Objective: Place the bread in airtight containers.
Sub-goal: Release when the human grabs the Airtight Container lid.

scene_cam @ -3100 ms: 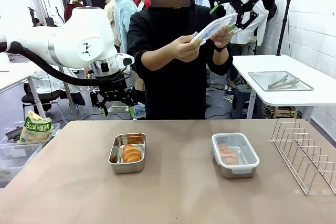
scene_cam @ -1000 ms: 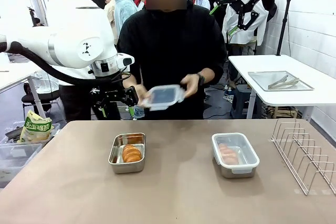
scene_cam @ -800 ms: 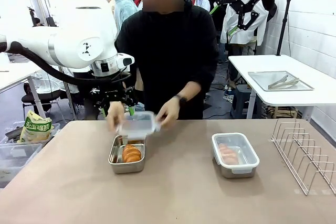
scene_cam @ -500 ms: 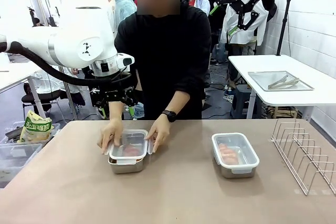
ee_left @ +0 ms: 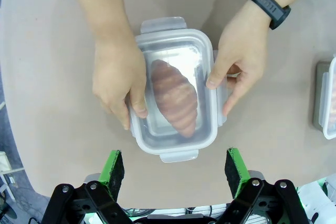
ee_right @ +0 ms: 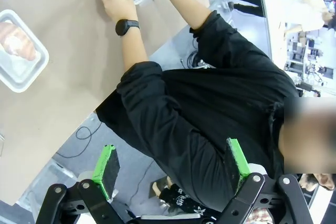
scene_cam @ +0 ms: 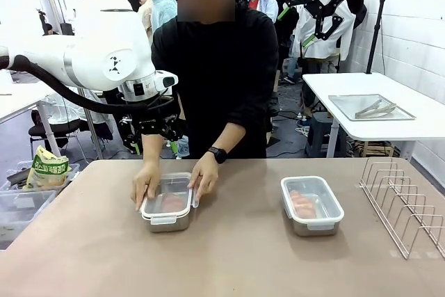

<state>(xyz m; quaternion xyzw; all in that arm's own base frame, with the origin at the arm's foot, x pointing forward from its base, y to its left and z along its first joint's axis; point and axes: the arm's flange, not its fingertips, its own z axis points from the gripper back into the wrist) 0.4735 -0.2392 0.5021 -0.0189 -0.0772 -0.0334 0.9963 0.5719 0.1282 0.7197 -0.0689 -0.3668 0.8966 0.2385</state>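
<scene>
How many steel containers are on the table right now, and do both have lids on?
2. The left container lies under the person's hands, lid on; the right container sits lidded, untouched. Each shows a bread roll inside.

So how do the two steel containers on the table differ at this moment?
The left container has both of the person's hands pressing on its lid; the right container stands untouched. The left one sits nearer the person, the right one closer to the wire rack. Both are lidded and hold bread.

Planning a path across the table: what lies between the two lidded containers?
Bare tabletop between the left container and right container, seen in the front view.
</scene>
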